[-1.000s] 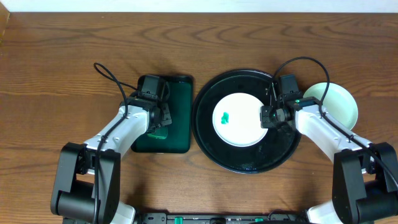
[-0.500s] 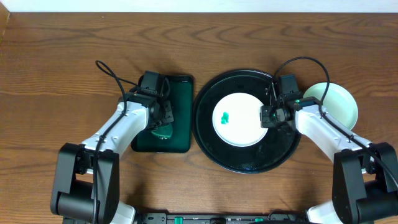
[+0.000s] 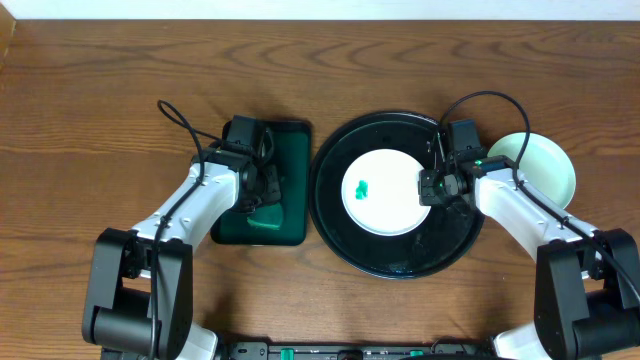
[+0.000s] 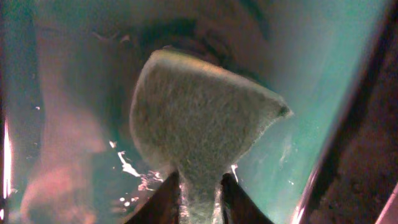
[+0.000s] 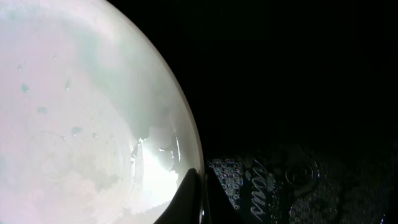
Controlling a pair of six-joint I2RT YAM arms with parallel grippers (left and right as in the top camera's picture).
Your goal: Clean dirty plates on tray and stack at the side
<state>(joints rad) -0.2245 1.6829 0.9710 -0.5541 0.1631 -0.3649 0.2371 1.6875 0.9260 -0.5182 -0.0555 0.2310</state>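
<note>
- The left jaws pinch the narrow tail of the green sponge [image 4: 199, 118]: the two fingertips [image 4: 169, 199] stand only a little apart, each touching a side of the tail, and the sponge fans out wide beyond them.
- The right jaws are pressed together on the right rim of the white plate [image 5: 81, 93], with one tip over the plate's inner face and the other on the outside.
- The sponge lies inside the dark green rectangular tray [image 3: 290, 170], toward its near part. The tray floor around it shines with wet glints.
- The white plate [image 3: 385, 195] sits flat in the round black tray [image 3: 395, 262], roughly at its middle, and is far smaller than the tray.
- A small green smear [image 3: 361, 187] marks the plate left of its centre. From the right wrist, faint droplets and a bright glare show on the plate's face near the rim.
- The black tray stands just right of the green tray, their edges nearly touching.
- A pale mint plate [image 3: 545, 165] rests on the wooden surface [image 3: 100, 100] just right of the black tray, partly hidden by the right arm. Whether it is one plate or a stack, I cannot tell.
- Raised lettering [image 5: 261, 186] shows on the black tray's floor beside the right fingertips; it is too dim to read.
</note>
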